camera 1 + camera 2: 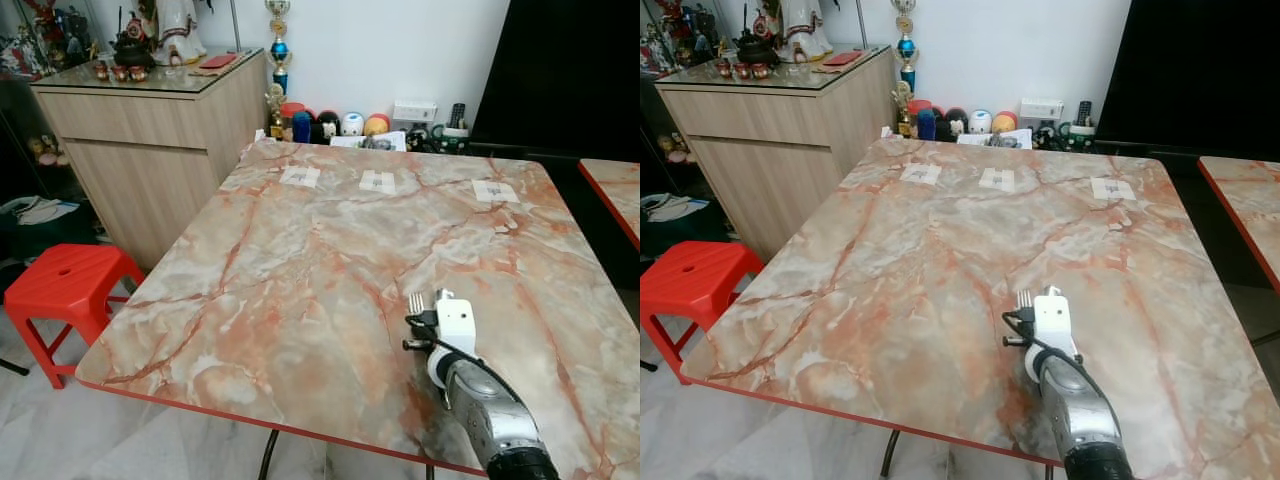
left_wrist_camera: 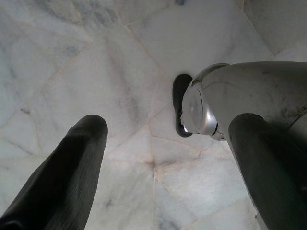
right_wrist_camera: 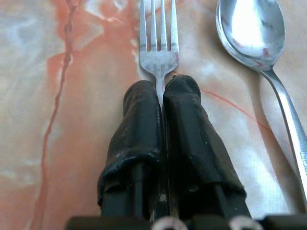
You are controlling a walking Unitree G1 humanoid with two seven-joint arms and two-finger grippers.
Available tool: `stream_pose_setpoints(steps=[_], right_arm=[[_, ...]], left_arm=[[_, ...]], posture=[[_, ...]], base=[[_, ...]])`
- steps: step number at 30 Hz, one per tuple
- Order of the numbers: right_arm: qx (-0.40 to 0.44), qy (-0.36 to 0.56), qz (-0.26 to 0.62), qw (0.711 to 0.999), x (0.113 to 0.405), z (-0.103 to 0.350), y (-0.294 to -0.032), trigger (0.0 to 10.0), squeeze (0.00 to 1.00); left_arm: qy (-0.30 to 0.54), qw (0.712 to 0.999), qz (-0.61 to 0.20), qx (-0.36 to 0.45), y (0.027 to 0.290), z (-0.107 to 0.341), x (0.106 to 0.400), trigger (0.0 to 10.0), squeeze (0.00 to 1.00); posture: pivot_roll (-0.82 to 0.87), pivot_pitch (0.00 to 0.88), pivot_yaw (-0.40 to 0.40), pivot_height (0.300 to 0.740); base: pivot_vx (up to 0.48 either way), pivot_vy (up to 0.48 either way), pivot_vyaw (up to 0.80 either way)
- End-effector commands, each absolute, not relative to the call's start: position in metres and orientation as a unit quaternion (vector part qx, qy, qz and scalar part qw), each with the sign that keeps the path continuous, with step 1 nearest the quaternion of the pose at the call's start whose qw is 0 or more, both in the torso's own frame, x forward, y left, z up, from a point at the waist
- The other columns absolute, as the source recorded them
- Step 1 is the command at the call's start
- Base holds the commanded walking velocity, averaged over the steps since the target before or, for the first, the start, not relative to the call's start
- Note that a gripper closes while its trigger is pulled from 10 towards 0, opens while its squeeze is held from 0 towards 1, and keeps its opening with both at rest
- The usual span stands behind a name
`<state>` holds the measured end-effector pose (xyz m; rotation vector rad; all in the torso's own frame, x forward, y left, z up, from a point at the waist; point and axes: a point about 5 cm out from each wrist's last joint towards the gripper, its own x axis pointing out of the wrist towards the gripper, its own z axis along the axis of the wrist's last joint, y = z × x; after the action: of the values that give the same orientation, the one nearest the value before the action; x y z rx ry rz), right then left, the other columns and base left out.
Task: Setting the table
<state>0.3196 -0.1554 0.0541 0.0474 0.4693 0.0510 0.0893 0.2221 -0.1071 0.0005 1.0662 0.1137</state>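
Note:
My right gripper (image 3: 160, 91) is shut on the handle of a silver fork (image 3: 159, 36), whose tines point away from the fingers (image 3: 139, 129) over the marble table top. A silver spoon (image 3: 254, 33) lies flat on the table right beside the fork, bowl up. In the head views the right arm reaches over the table's near right part (image 1: 445, 330), with the fork's tines (image 1: 416, 302) sticking out past the white wrist. My left gripper (image 2: 163, 158) hangs open above the pale floor tiles, nothing between its fingers.
The marble table (image 1: 330, 240) has a red edge; three paper labels (image 1: 378, 181) lie along its far side. A red stool (image 1: 62, 285) stands at the left. A wooden sideboard (image 1: 150, 140) is behind it. A second table's edge (image 1: 610, 195) is at the right.

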Motion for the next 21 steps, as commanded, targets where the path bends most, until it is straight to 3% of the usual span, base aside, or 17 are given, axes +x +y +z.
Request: stream_pose_setpoints(steps=[1,2,12,18,21], right_arm=[[0.020,0.200,0.036,0.979,0.322,0.062,-0.148,6.0,0.00],[0.020,0.190,0.035,0.981,0.322,0.065,-0.147,10.0,0.00],[0.017,0.034,0.037,0.999,0.319,0.116,-0.132,10.0,0.00],[0.021,-0.012,0.028,0.999,0.308,0.130,-0.135,10.0,0.00],[0.019,-0.017,0.019,0.999,0.306,0.132,-0.140,10.0,0.00]], left_arm=[[0.521,0.852,0.047,0.000,0.221,-0.109,0.083,10.0,0.00],[0.520,0.853,0.048,0.000,0.221,-0.109,0.083,10.0,0.00],[0.517,0.854,0.056,0.009,0.221,-0.109,0.083,10.0,0.00],[0.518,0.854,0.044,0.022,0.220,-0.109,0.083,10.0,0.00],[0.519,0.854,0.043,0.023,0.220,-0.109,0.082,10.0,0.00]], posture=[[0.03,0.000,0.005,0.740],[0.03,0.000,0.004,0.740],[0.03,0.000,-0.005,0.740],[0.02,0.000,-0.009,0.740],[0.01,0.000,-0.012,0.740]], base=[[0.000,0.000,0.00],[0.000,0.000,0.00],[0.000,0.000,0.00],[0.000,0.000,0.00],[0.000,-0.314,0.00]])
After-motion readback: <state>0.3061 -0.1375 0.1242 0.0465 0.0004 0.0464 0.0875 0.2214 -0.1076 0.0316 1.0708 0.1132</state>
